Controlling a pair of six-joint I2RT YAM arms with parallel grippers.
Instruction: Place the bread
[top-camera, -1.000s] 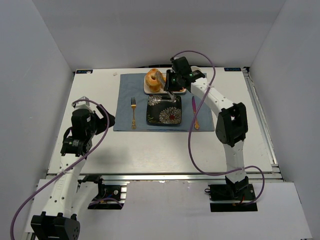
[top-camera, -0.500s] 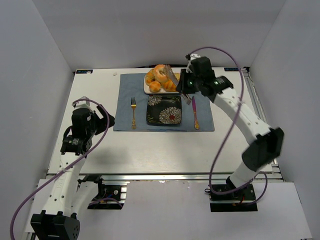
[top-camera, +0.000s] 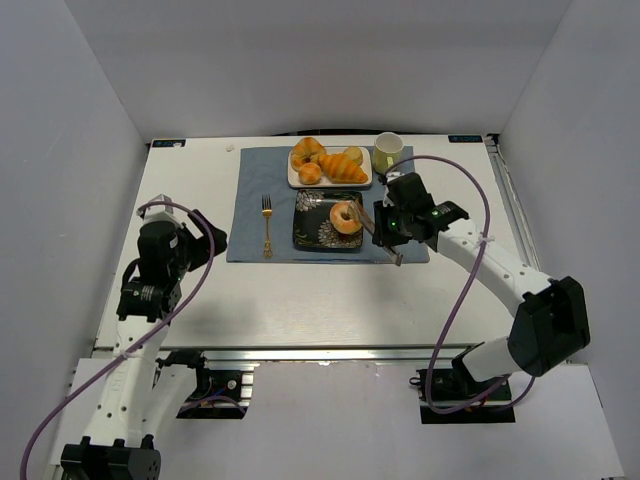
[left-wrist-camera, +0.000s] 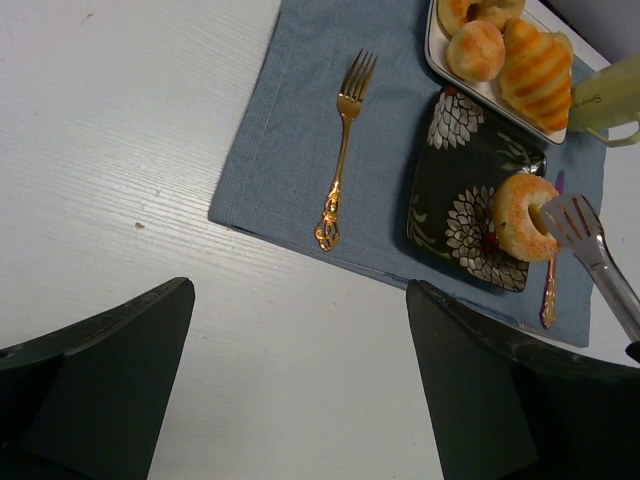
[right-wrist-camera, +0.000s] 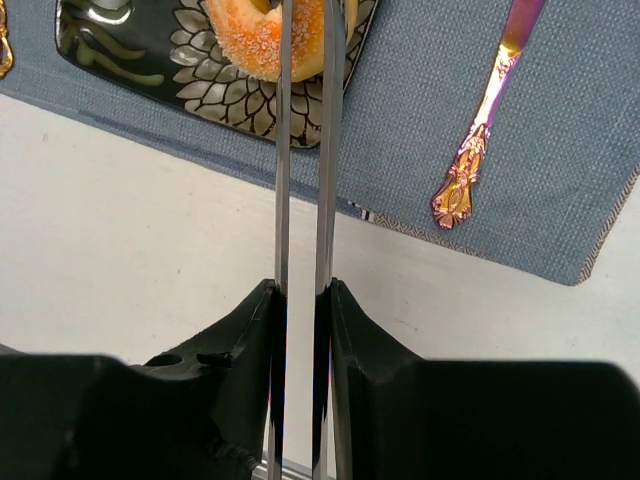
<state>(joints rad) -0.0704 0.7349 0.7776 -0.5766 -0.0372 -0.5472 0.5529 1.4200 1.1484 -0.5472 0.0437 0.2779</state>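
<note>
The bread is a golden ring-shaped bun at the right part of the black floral plate. My right gripper is shut on metal tongs, whose tips clasp the bread. In the right wrist view the tongs run from the gripper up to the bread over the plate. In the left wrist view the bread tilts against the tong tip. My left gripper is open and empty over bare table at the left.
A white plate at the back holds a croissant and small rolls. A green mug stands to its right. A gold fork and a purple-gold utensil lie on the blue placemat.
My right arm has carried the bread in the tongs from the white plate at the back forward to the black plate. The left arm has hardly moved.
</note>
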